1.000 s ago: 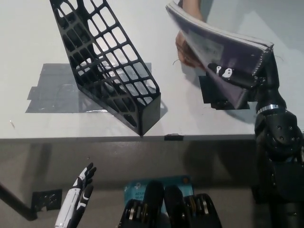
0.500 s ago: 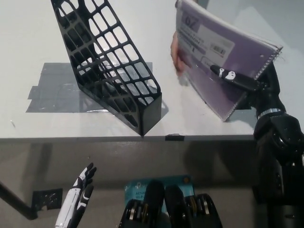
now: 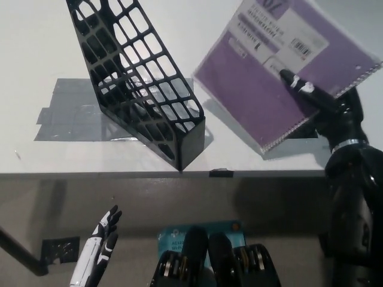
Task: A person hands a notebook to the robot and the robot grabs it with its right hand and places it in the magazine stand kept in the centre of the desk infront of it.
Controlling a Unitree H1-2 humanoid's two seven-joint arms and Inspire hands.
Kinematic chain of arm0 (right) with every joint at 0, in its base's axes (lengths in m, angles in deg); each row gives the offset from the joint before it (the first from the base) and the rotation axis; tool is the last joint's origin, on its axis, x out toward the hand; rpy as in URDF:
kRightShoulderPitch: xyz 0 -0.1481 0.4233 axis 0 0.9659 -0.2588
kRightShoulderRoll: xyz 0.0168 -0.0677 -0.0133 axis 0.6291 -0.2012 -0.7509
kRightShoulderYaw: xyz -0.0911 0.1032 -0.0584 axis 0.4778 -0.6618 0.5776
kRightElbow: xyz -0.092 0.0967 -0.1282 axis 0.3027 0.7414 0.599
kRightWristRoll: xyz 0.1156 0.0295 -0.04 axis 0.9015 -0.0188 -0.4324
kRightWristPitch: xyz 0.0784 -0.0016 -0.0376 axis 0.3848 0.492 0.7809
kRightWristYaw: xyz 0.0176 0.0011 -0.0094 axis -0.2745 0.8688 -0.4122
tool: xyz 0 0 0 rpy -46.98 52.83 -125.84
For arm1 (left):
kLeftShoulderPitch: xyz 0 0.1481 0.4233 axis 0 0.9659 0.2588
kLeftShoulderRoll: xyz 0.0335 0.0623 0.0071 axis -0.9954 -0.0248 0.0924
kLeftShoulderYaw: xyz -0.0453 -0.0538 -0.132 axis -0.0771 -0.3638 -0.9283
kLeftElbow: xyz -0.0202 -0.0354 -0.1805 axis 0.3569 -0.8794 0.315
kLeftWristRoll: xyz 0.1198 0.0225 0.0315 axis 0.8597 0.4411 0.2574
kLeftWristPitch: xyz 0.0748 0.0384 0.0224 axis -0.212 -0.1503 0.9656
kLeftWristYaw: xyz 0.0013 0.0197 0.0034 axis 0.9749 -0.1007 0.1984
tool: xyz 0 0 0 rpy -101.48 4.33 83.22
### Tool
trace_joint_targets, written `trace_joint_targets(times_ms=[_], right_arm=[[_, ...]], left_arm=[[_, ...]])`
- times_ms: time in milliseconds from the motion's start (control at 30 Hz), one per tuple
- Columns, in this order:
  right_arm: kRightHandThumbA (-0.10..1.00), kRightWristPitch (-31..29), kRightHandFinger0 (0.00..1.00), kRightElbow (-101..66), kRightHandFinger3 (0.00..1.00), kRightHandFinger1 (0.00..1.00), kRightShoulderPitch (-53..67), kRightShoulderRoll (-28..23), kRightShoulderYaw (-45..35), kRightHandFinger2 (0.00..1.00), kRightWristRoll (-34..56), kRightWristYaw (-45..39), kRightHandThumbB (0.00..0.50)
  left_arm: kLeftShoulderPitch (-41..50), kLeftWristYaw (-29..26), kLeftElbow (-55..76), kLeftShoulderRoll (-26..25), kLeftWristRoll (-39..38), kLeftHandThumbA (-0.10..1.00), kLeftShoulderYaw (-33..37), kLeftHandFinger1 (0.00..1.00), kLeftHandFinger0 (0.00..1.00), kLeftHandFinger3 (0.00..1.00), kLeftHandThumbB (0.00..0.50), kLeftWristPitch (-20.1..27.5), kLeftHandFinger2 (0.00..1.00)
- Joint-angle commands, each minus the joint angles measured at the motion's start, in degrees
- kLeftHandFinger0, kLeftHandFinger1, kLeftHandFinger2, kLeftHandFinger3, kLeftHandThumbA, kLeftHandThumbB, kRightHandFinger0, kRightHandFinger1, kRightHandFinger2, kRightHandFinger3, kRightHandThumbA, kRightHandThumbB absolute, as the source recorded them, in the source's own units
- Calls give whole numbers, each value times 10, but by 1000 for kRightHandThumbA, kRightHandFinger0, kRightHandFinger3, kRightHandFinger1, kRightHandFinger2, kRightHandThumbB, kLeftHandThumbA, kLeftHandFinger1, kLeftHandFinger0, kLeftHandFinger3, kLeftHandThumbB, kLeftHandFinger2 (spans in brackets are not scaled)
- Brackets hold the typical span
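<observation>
The black right hand reaches in from the lower right and grips a purple spiral-bound notebook, with one finger laid across the cover and the rest of the hand tucked behind the notebook's near right edge. The notebook is lifted off the white surface and tilted, its cover facing up toward the camera; a pale label with printed text and a barcode runs along its far edge, and the wire binding follows its near right side. It sits at the right of the scene, apart from the black mesh magazine stand, with a clear strip of surface between the two. The stand rests in the middle of the surface, its tall end far and to the left, its low closed end near, close to the surface's near edge. Under and to the left of the stand lies a patch of grey tape. The white left hand hangs at the lower left, below the near edge of the surface, its fingers spread apart and holding nothing.
</observation>
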Motion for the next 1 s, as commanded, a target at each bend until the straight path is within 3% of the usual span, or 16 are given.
trace_joint_targets(times_ms=[0,67,233,400,600,633,967], right_arm=[[1000,7,0,-146,0,0,-110,29,-31,0,161,18,124],[1000,5,0,-146,0,0,-116,32,-31,0,156,22,133],[1000,-7,0,-143,0,0,-138,50,-25,0,139,39,92],[992,-17,0,-152,0,0,-155,73,-14,0,107,69,110],[974,-34,0,-155,0,0,-160,100,9,0,72,86,88],[992,-47,0,-147,0,0,-159,110,20,0,50,92,69],[1000,-93,0,-95,0,0,-153,144,65,0,-40,129,59]], left_arm=[[-12,-9,12,-9,3,1000,2,1000,993,1000,500,22,1000],[-12,-9,12,-9,4,1000,3,1000,993,1000,500,22,1000],[-13,-10,13,-10,9,1000,3,1000,997,1000,500,22,1000],[-18,-9,13,-10,5,1000,0,1000,993,1000,500,22,1000],[-22,-12,11,-12,11,1000,3,1000,989,1000,500,22,1000],[-22,-11,12,-11,10,1000,2,1000,989,1000,500,22,1000],[-19,-9,12,-10,4,1000,1,1000,994,1000,500,22,1000]])
